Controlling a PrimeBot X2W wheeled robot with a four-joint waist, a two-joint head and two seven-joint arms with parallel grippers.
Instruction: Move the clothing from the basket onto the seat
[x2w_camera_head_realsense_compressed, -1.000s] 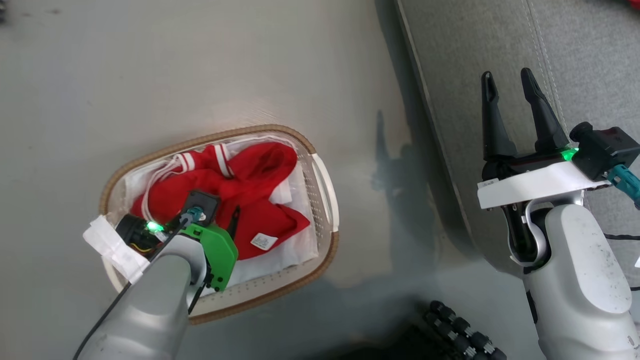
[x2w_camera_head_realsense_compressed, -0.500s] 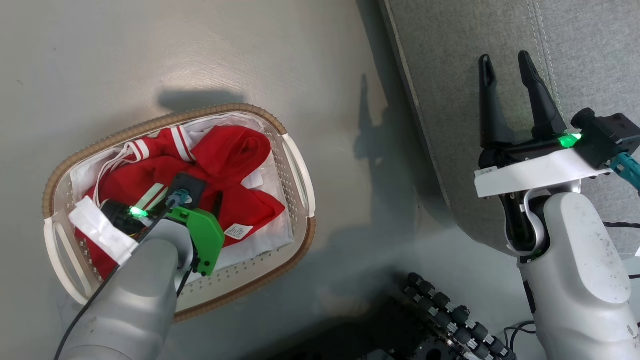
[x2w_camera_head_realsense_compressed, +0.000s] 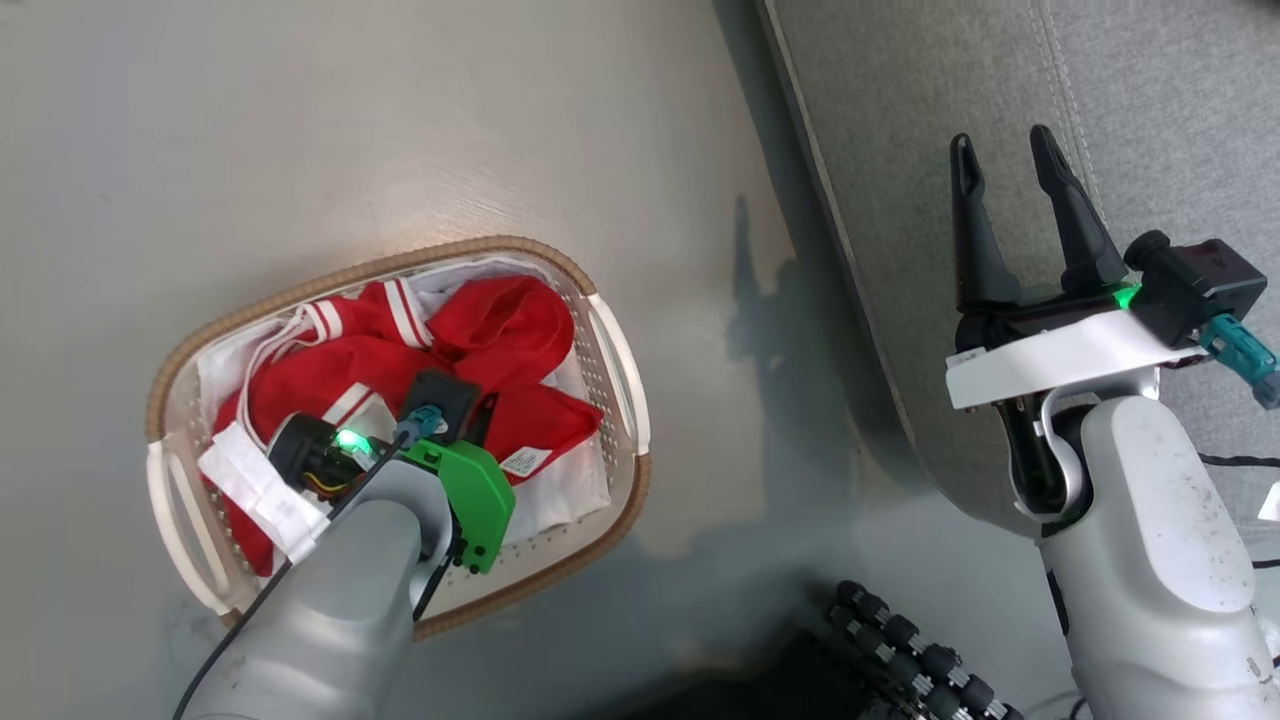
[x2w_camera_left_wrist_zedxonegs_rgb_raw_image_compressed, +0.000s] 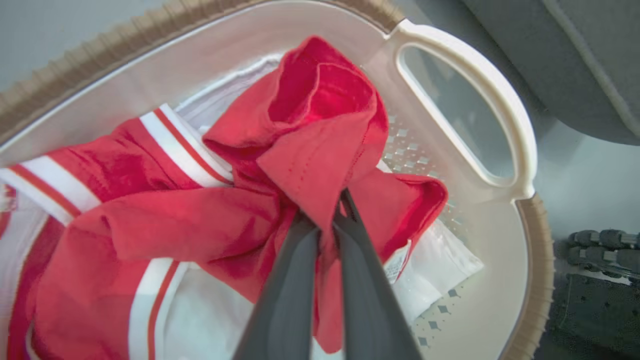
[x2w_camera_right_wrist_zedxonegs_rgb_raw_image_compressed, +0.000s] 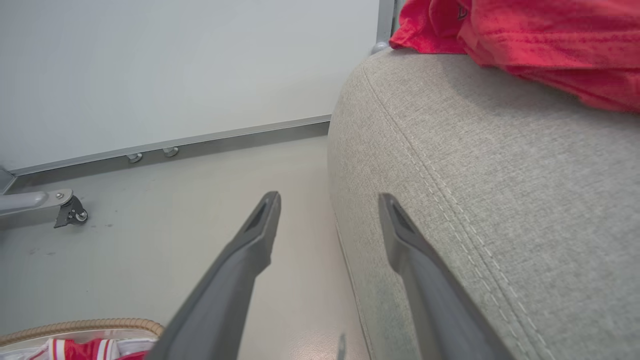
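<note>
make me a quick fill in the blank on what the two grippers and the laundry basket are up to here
1. The left gripper is ____ on a fold of the red clothing inside the basket.
2. The right gripper holds nothing, and its jaws are ____.
3. In the head view, the basket stands on the floor to the ____ of the seat.

Missing words: shut; open; left
</note>
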